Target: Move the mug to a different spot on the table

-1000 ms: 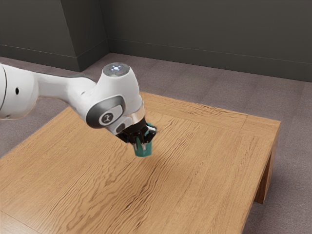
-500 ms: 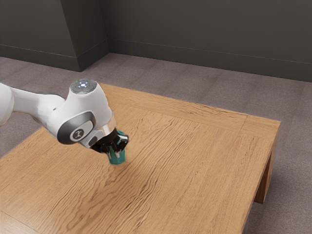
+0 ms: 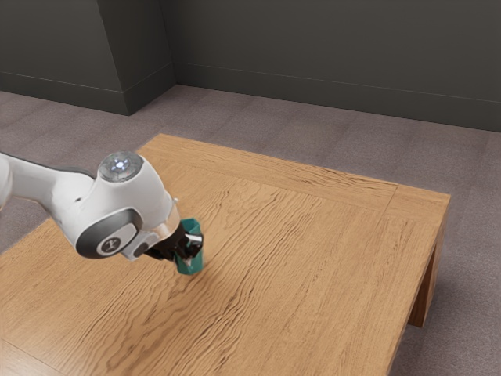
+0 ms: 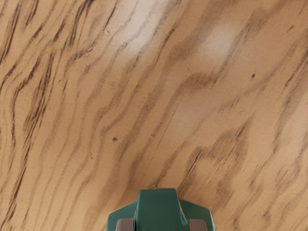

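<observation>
Gripper (image 3: pixel 185 247) closed on a green mug (image 3: pixel 192 259), down near the table (image 3: pixel 329 258), well inside its edges. Letting go before it sits flat could topple it.

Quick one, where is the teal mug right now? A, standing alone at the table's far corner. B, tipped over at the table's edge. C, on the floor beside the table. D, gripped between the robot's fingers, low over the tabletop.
D: in the exterior view the gripper is closed on the teal mug, low over the wooden table.
</observation>
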Controlling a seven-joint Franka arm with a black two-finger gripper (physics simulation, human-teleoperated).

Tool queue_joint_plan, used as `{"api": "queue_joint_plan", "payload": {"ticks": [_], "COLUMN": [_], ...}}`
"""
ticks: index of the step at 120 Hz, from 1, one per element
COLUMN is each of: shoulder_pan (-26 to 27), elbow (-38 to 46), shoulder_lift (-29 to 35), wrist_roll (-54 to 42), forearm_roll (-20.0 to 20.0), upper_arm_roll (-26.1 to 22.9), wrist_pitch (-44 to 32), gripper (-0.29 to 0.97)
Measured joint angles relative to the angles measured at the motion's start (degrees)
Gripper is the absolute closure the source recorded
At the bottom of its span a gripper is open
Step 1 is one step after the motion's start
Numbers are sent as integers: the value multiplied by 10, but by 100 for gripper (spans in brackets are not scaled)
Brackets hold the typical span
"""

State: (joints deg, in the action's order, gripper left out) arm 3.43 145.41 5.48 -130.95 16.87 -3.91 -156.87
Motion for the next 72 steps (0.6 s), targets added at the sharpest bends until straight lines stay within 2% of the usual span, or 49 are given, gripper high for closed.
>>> {"api": "queue_joint_plan", "payload": {"ticks": [30, 56, 62, 72], "shoulder_pan": [-27, -45, -45, -45], "elbow": [13, 12, 12, 11], "shoulder_lift": [-1, -27, -30, -32], "wrist_roll": [8, 14, 15, 20], "forearm_roll": [2, 3, 4, 7], "upper_arm_roll": [0, 1, 1, -1], "wrist_pitch": [-8, -11, -10, -7], "gripper": [74, 74, 70, 55]}}
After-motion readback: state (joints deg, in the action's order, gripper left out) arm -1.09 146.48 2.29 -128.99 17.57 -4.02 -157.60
